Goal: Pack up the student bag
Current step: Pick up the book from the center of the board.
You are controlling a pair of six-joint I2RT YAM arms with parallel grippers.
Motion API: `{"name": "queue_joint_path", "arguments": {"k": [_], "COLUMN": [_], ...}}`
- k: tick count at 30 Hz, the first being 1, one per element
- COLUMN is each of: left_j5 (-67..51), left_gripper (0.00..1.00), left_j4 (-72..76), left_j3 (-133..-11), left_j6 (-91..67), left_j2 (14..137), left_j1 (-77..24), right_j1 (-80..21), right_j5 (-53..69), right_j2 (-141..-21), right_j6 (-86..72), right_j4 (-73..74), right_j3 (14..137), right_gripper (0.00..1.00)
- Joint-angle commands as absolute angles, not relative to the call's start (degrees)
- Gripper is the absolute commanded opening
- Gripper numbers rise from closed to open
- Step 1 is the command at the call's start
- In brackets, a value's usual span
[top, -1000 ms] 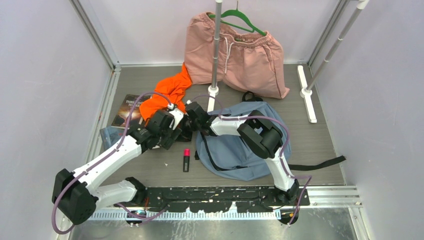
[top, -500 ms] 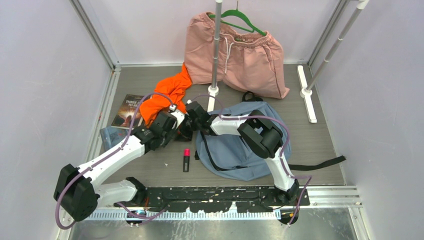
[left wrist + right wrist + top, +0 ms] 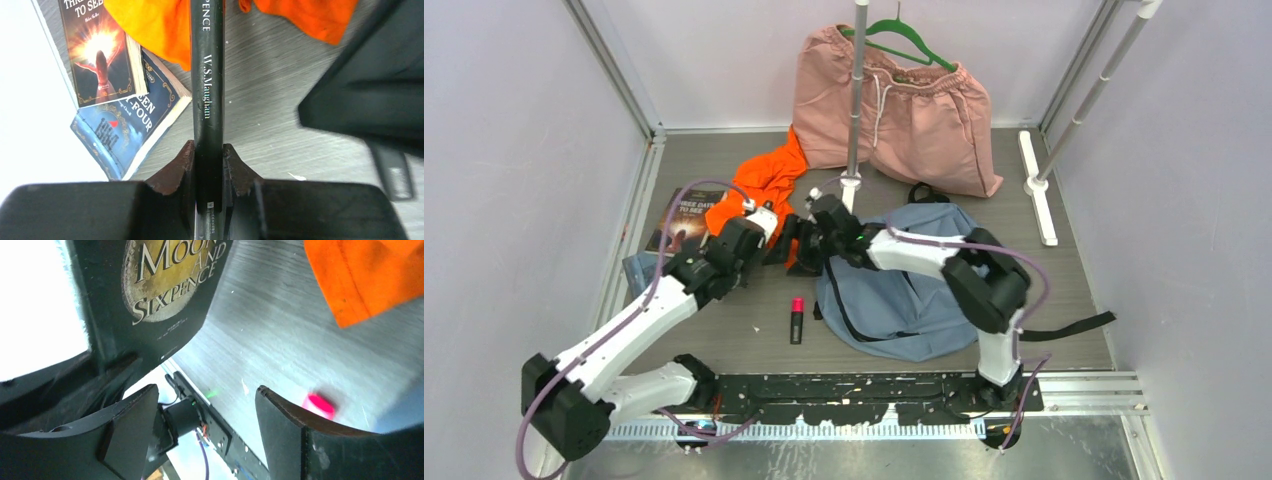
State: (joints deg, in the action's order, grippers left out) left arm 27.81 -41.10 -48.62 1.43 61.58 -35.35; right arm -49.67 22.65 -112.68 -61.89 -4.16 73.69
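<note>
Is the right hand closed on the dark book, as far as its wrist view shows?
No, the right hand is open, its fingers wide apart with only table between them, and the dark book is outside the gap.

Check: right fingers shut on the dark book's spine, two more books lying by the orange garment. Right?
Wrong arm: the left fingers are shut on the spine of the dark book, per the left wrist view; the right fingers stand open. The rest holds.

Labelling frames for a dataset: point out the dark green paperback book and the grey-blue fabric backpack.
dark green paperback book [image 3: 207,100]: left wrist view, on its spine.
grey-blue fabric backpack [image 3: 894,312]: top external view, on its front panel.
</note>
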Motion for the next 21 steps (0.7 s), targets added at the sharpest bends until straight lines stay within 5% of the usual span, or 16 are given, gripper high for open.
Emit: {"name": "queue_joint_path", "arguments": {"k": [1,6,17,21], "left_j5": [24.8,16.2,-13.1,-22.6], "left_gripper": [0.00,0.00,0.00,0.00], "left_j4": [-42.5,-47.0,-59.7,-64.1], "left_j3": [-57.0,-65.6,-82.4,-85.1], "left_j6": [-5.6,-11.2,-12.9,-10.6], "left_j2": [51.5,46.3,52.5,55.3], "left_j1": [-35.5,-35.3,-35.0,-34.7], "right_j1": [-45.7,-40.5,-25.3,-24.8], "right_j5": [19.0,19.7,47.7,50.8], "right_j2": [-98.3,-87.1,-81.5,-76.2], "right_j6": [-56.2,-52.5,-60.9,-48.8], "right_j4": [-1.4,-1.5,-28.0,-15.9], "right_j3": [67.3,62.5,57.5,57.5], "right_gripper": [0.78,0.87,0.94,0.95]}}
